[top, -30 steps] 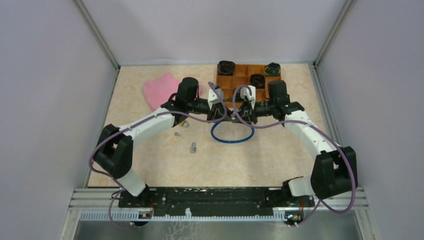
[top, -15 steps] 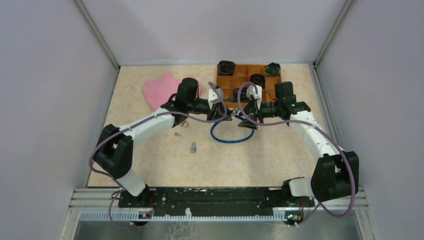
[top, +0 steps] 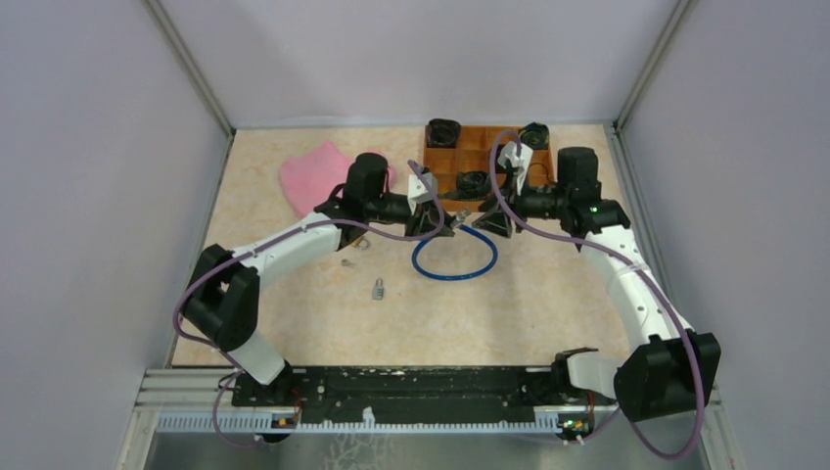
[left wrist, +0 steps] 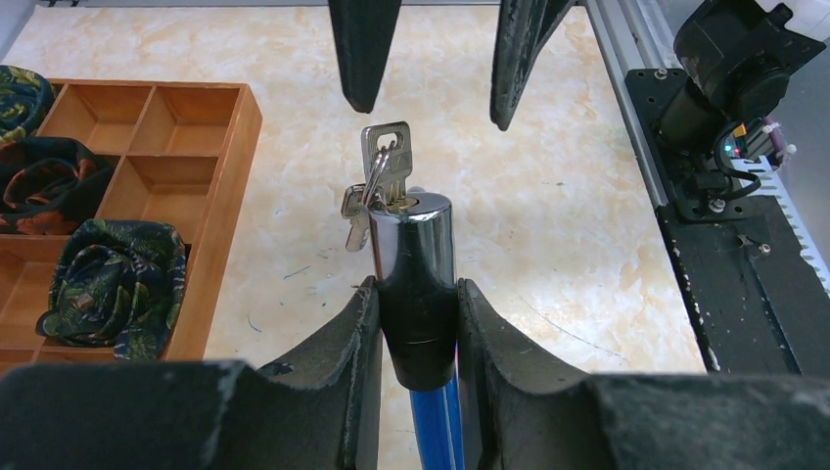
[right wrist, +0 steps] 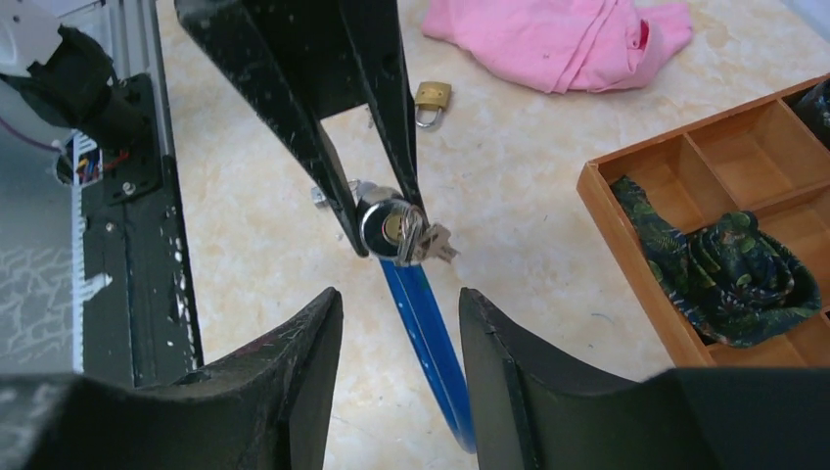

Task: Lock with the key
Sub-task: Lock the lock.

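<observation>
The left end effector [left wrist: 418, 299] was partly closed, its two fingers clamped on the dark lower end of the chrome lock cylinder [left wrist: 419, 240]. It held the cylinder above the table [left wrist: 558, 206], and the blue cable [top: 456, 270] ran out from between the fingers. A key [left wrist: 386, 157] sat in the cylinder's face, with spare keys [left wrist: 354, 217] hanging beside it. The right end effector [right wrist: 398, 299] faced the key but stood apart from it, its fingers parted and gripping nothing.
</observation>
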Controlling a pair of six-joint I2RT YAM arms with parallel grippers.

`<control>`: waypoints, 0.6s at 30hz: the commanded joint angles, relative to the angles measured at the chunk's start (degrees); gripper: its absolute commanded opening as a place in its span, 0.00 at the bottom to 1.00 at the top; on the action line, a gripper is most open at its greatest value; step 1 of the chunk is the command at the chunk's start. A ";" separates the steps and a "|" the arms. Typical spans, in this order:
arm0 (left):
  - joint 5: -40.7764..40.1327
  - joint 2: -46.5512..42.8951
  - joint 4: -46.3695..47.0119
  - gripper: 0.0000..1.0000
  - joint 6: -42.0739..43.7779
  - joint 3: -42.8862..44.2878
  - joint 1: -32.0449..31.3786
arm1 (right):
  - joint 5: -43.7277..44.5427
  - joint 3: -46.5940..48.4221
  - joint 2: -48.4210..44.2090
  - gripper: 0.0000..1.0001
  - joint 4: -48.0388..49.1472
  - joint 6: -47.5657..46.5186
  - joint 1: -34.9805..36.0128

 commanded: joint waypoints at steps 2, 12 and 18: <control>-0.65 -1.18 -0.94 0.00 1.50 -1.41 -0.89 | 7.59 5.61 -0.82 0.45 3.78 10.50 4.17; -1.78 -1.18 -1.66 0.01 2.86 -1.40 -1.70 | 8.44 7.47 1.63 0.34 2.49 10.49 5.74; -2.33 -1.01 -2.92 0.02 3.77 -0.86 -1.70 | 8.90 7.99 1.63 0.33 0.23 8.20 5.73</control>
